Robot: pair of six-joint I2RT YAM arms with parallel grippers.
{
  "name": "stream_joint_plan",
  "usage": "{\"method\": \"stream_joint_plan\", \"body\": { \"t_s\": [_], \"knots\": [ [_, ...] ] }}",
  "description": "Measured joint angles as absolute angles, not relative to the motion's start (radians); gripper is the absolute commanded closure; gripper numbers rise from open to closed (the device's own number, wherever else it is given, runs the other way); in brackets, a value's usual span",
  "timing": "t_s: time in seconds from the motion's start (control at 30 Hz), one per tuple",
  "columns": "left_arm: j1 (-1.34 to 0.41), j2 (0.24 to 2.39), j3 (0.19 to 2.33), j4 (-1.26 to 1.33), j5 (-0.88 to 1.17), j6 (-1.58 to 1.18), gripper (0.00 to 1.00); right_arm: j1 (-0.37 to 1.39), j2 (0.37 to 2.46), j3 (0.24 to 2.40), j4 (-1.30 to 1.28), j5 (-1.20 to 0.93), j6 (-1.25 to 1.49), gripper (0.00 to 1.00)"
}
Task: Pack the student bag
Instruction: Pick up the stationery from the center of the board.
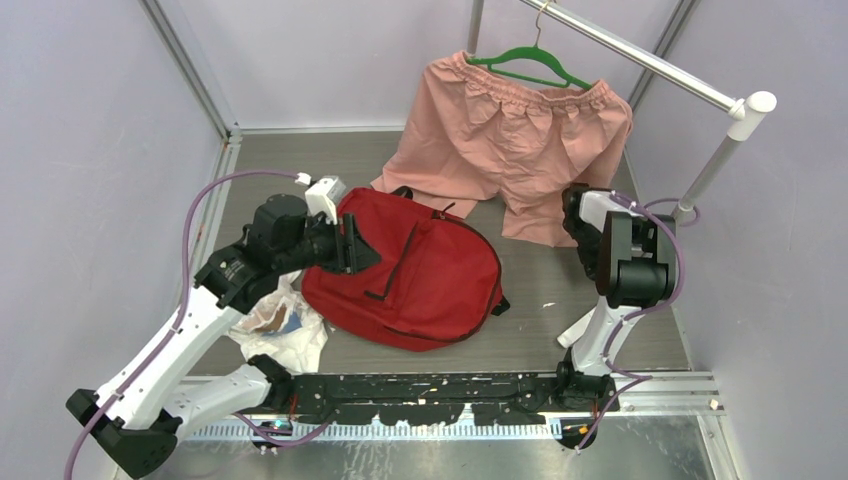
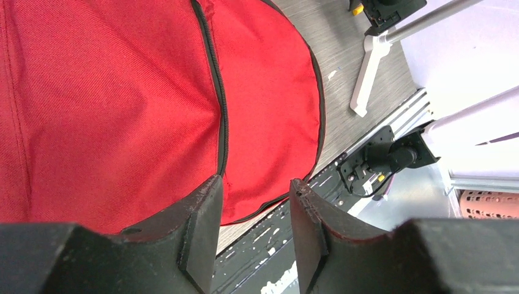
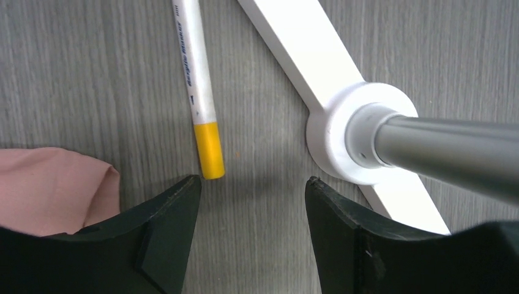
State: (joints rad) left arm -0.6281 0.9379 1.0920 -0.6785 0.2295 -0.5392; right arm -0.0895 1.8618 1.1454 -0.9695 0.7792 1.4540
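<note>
The student bag [image 1: 420, 270] is a big red backpack lying flat in the middle of the table, its black zipper [image 2: 214, 79] shut in the left wrist view. My left gripper [image 1: 362, 245] hovers over the bag's left edge. Its jaws [image 2: 256, 187] stand open with nothing between them, the red fabric [image 2: 110, 104] showing beyond. My right gripper [image 3: 254, 180] points down at the bare table at the right, open and empty. A white marker with a yellow cap [image 3: 197, 86] lies just ahead of its left fingertip [image 3: 183, 196], not touching it.
Pink shorts [image 1: 510, 140] hang on a green hanger [image 1: 530, 65] from a rail behind the bag; their hem [image 3: 55, 184] lies left of my right gripper. The rail's white foot [image 3: 343, 131] sits close on its right. A white plastic bag [image 1: 285, 325] lies at the front left.
</note>
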Motion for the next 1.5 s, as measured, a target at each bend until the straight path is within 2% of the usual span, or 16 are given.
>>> {"method": "stream_joint_plan", "body": {
  "t_s": [0.5,0.77,0.9,1.0,1.1,1.17,1.27,1.5],
  "knots": [
    [-0.628,0.896,1.092,-0.67,0.216,-0.6,0.57,-0.144,1.862,1.159,-0.801,0.722,1.207,0.29],
    [-0.628,0.878,1.092,-0.669,0.216,-0.603,0.57,-0.241,1.84,1.149,-0.668,0.582,1.108,0.29],
    [-0.628,0.878,1.092,-0.663,0.216,-0.603,0.57,-0.273,1.825,1.13,-0.612,0.511,1.082,0.45],
    [-0.628,0.878,1.092,-0.655,0.216,-0.603,0.58,-0.29,1.817,1.117,-0.577,0.476,1.056,0.5],
    [-0.628,0.878,1.092,-0.646,0.216,-0.603,0.58,-0.299,1.804,1.1,-0.56,0.455,1.028,0.65],
    [-0.628,0.878,1.092,-0.644,0.216,-0.603,0.58,-0.304,1.796,1.091,-0.548,0.442,1.015,0.81],
    [-0.628,0.878,1.092,-0.642,0.216,-0.603,0.59,-0.309,1.787,1.076,-0.513,0.417,1.002,0.97],
    [-0.628,0.86,1.077,-0.633,0.216,-0.606,0.59,-0.315,1.756,1.032,-0.446,0.359,0.982,0.99]
  ]
}}
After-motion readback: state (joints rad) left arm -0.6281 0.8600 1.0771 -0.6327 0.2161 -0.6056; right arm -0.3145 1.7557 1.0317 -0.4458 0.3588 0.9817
